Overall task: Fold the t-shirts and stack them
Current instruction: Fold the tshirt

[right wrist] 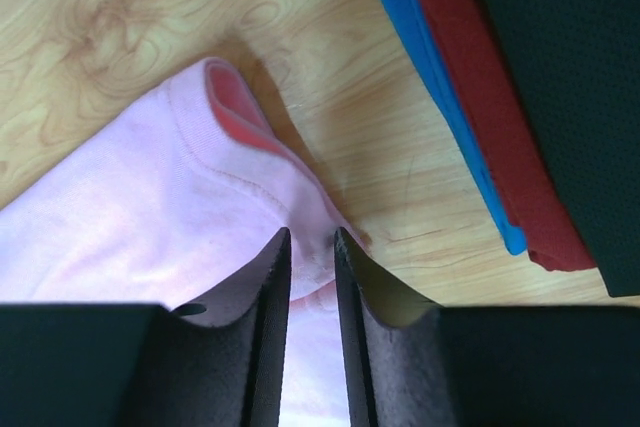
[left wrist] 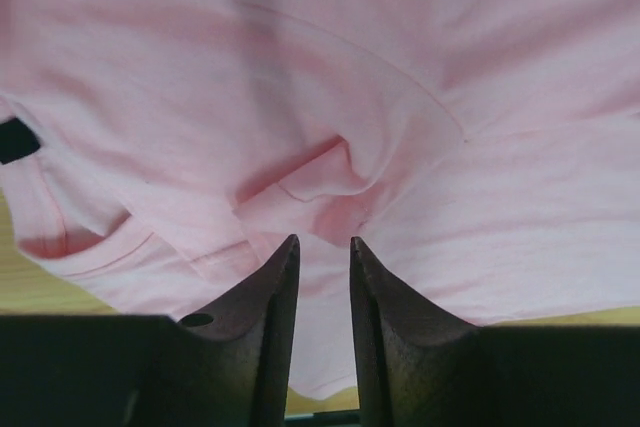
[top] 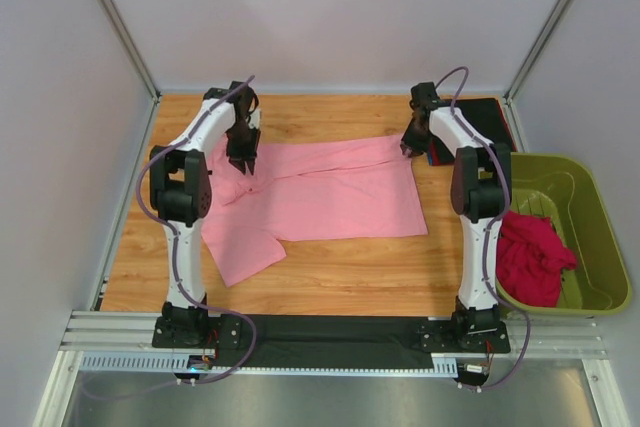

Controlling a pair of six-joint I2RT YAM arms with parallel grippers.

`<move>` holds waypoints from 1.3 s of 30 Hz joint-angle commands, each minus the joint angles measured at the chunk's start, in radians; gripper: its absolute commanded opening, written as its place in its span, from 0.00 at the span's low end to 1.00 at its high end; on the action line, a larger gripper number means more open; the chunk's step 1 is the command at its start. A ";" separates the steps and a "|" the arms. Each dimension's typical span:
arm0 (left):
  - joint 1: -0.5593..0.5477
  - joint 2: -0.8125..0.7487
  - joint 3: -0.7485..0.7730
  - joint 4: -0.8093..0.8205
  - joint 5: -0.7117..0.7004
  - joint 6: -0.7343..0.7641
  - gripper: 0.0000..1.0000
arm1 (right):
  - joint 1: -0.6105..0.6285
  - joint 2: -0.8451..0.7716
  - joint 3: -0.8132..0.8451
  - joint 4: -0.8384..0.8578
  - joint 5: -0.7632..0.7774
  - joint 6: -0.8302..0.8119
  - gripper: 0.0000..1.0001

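**Wood table, pink shirt laid crosswise, only the right gripper at its far edge**

Pale walls box in the wooden table [top: 350,267] as we look down from the top camera. The light pink t-shirt [top: 330,197] lies spread across the middle, with its long axis running left to right. One sleeve sticks out toward the near left, and the straight hem end points right. The left gripper [top: 245,165] is in the air above the shirt's far left part, and the right gripper [top: 408,145] sits at the far right corner. Each arm is the nearer one for its own end. Just beyond that corner waits the stack of folded shirts [top: 485,117], and a magenta-red shirt [top: 535,257] is heaped in the olive-green tub [top: 590,197].

On the left wrist camera, the left gripper [left wrist: 322,243] has its jaws a narrow slit apart. A pucker of pink cloth [left wrist: 300,77] bunches just ahead of the tips. We see nothing clamped between them.

The right wrist camera shows the right gripper [right wrist: 310,235] parted just as narrowly over a hemmed corner of the shirt [right wrist: 130,217]. The cloth runs under the slit, and no pinch is visible there either. The stack's blue, red and black layers [right wrist: 480,77] lie off to its right, apart from the corner.

We judge the next fold depends on that far edge, which would be drawn toward the near side across the long axis.
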 commanded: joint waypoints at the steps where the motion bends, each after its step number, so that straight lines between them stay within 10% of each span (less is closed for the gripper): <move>1: 0.061 0.018 0.120 0.001 0.022 -0.086 0.34 | -0.006 -0.080 0.050 0.038 -0.049 -0.022 0.26; 12: 0.221 0.176 0.290 0.088 0.001 -0.151 0.34 | -0.006 -0.011 0.050 0.253 -0.257 0.026 0.26; 39: 0.323 0.225 0.382 0.321 0.249 -0.215 0.50 | -0.044 0.127 0.153 0.226 -0.163 0.090 0.23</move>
